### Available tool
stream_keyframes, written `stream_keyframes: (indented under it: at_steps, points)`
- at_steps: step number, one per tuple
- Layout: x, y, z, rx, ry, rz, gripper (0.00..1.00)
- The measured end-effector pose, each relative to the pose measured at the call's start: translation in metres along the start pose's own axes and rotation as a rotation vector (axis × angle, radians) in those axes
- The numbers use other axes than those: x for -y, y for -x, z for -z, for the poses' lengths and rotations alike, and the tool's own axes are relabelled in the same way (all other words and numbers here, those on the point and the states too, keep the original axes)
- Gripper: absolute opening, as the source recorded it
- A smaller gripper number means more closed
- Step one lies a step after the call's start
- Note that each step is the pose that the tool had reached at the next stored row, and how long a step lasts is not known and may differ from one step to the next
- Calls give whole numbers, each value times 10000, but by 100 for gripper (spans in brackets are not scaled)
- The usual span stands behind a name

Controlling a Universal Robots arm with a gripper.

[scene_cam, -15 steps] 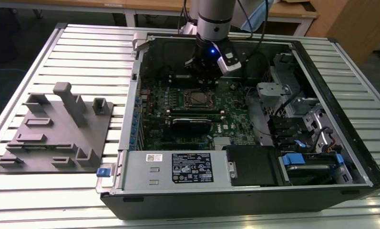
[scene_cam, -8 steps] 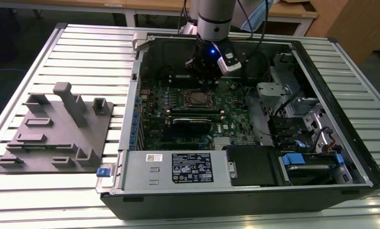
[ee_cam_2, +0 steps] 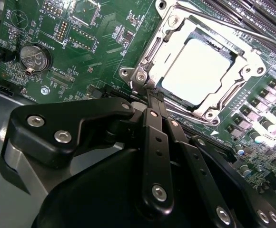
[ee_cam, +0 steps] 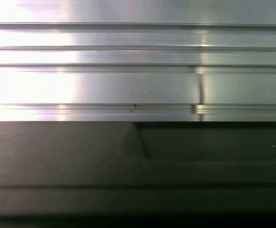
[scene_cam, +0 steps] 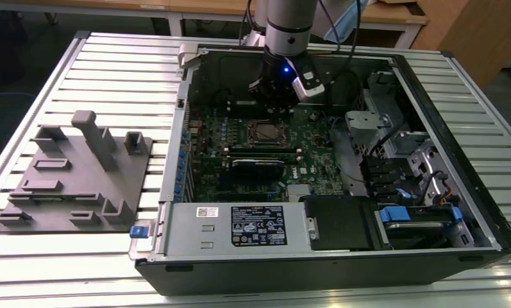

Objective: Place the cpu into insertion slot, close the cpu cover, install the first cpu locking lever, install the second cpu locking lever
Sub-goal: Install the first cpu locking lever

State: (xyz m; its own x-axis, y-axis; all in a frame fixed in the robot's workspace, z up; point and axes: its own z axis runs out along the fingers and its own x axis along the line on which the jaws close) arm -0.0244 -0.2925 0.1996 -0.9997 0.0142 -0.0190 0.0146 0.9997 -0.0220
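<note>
Gripper (ee_cam_2: pixel 150 92) lowered inside the open computer case (scene_cam: pixel 460 212), fingers pressed together with nothing between, tip touching the corner of the socket. Cpu (ee_cam_2: pixel 197 71) lying flat in the socket on the motherboard (ee_cam_2: pixel 95 52), framed by the closed cpu cover (ee_cam_2: pixel 169 47). Case resting on the ribbed metal desk (scene_cam: pixel 109 70), beside a grey fixture (scene_cam: pixel 75 179).

Slatted aluminium table (scene_cam: pixel 109 61), open computer case (scene_cam: pixel 324 269) lying on it, grey moulded fixture tray (scene_cam: pixel 67 192) beside the case
</note>
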Motion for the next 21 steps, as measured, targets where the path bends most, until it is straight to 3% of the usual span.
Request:
stream_keyframes:
  at_steps: [21]
  points:
    - [21,3,-2,0,1,0,11]
